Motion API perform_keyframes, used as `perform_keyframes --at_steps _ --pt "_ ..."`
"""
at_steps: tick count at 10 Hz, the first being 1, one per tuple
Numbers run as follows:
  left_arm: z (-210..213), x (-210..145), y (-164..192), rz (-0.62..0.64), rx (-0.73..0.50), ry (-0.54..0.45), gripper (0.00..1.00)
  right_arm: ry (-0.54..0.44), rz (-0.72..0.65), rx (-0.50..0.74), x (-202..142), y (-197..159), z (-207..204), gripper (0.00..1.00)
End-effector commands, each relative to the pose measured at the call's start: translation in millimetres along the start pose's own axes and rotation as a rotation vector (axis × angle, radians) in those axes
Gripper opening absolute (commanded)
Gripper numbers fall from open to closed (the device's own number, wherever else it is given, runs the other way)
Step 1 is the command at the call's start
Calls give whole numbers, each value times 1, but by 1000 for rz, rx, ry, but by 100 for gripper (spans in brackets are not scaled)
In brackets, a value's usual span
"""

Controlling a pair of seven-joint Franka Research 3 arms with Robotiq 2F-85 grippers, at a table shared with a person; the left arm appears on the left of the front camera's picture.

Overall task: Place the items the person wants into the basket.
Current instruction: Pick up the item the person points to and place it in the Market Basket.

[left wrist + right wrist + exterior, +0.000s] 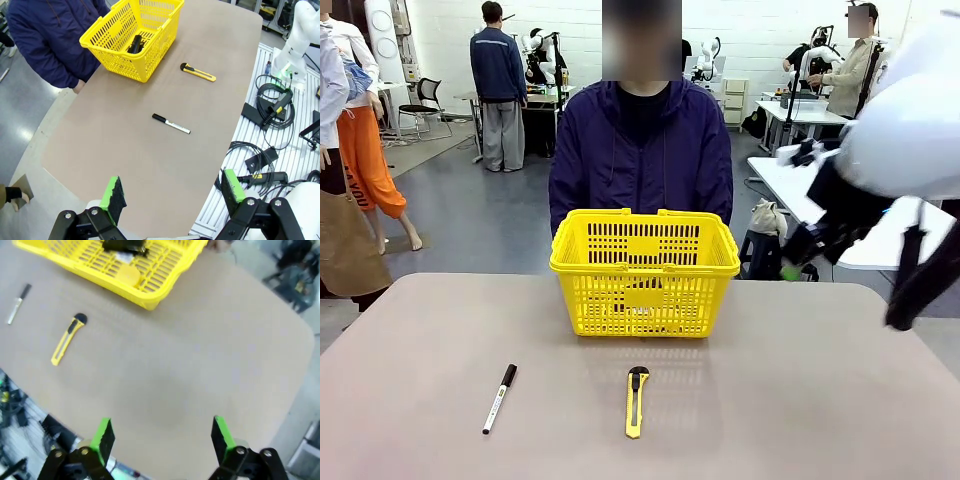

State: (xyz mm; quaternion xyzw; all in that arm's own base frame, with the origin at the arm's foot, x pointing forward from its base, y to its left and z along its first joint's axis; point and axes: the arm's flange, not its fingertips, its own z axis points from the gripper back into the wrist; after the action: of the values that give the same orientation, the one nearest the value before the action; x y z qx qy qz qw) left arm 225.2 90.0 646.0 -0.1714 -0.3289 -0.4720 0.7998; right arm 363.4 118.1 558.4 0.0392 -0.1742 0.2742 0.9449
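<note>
Both my left gripper (172, 195) and right gripper (162, 436) gape empty at bottom frame, while the bright yellow perforated plastic basket (150, 55), upper left, holds a black stapler (135, 44).

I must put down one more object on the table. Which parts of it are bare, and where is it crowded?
The brown table is bare on the robot's right of the yellow-and-black utility knife up to the right edge, and on the robot's left of the white black-capped marker. It is crowded only around the yellow lattice plastic basket at the far middle. A narrow bare strip separates marker and knife.
</note>
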Motion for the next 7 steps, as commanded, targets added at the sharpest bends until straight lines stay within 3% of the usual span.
perform_keyframes --at_steps 1,4,7 --pt "2 1 0 -4 -12 -11 100 -81 22 87 -52 -37 51 100" --pt "2 1 0 -4 -12 -11 100 -268 86 281 -128 -106 86 100" --pt "2 1 0 -4 -12 -11 100 -384 146 270 -190 -131 82 100"
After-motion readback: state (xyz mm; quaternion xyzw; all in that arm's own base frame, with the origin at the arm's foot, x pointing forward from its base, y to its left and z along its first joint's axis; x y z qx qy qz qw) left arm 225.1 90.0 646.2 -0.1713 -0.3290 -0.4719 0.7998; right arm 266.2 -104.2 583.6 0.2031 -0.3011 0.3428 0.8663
